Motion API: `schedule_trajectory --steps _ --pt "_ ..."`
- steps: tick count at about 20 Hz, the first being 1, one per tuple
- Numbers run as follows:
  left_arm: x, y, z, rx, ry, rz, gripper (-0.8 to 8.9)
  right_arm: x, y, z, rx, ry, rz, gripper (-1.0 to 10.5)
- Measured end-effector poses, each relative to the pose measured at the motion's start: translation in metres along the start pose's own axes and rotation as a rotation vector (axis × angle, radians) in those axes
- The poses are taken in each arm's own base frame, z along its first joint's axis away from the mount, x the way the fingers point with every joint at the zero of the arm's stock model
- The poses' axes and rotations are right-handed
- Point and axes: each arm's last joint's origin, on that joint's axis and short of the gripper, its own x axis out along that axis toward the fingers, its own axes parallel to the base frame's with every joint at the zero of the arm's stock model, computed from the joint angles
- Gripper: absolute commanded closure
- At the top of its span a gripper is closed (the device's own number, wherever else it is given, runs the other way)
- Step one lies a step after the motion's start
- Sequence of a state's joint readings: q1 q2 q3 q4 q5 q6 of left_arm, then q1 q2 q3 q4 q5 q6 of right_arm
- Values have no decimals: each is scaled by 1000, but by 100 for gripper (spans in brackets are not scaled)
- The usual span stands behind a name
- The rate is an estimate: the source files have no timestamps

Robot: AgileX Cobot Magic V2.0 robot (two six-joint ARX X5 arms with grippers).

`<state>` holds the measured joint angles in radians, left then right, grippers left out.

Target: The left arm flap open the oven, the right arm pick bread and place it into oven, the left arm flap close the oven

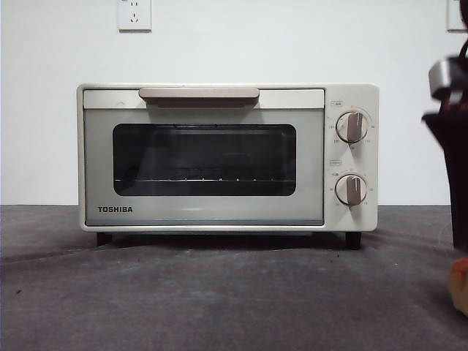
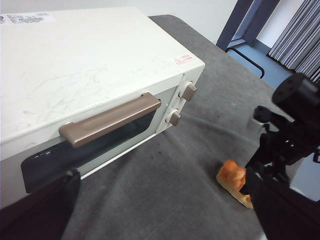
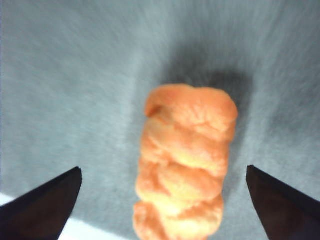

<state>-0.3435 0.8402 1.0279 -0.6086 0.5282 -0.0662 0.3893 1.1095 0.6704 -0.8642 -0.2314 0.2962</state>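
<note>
The cream-white TOSHIBA oven (image 1: 227, 157) stands on the grey cloth with its door shut and its beige handle (image 1: 199, 95) at the top. It also shows in the left wrist view (image 2: 90, 65). My left gripper (image 2: 165, 215) is open and empty, hovering in front of and above the oven's door. The golden-orange bread (image 3: 185, 160) lies on the cloth to the right of the oven and also shows at the front view's edge (image 1: 461, 285). My right gripper (image 3: 164, 169) is open, straight above the bread with a jaw on each side, not touching it.
The right arm (image 1: 447, 146) hangs dark at the front view's right edge and also shows in the left wrist view (image 2: 287, 125). The grey cloth (image 1: 219, 292) covers the table in front of the oven. A white wall stands behind.
</note>
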Motion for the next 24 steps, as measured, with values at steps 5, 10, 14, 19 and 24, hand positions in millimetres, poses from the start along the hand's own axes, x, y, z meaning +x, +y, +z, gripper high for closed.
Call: schedule_trajectory --steps 5,10,14,19,24 --pt "0 0 0 0 0 6 283 18 -2 8 14 61 -36 469" --pt "0 0 0 0 0 6 283 30 -5 11 28 119 -59 775" --pt "0 0 0 0 0 9 289 30 -4 10 28 119 -59 876" --pt "10 6 -1 -23 36 10 499 -8 4 6 9 42 -8 876" --pt "39 17 10 -57 118 -4 763 -70 15 -8 -48 -187 62 875"
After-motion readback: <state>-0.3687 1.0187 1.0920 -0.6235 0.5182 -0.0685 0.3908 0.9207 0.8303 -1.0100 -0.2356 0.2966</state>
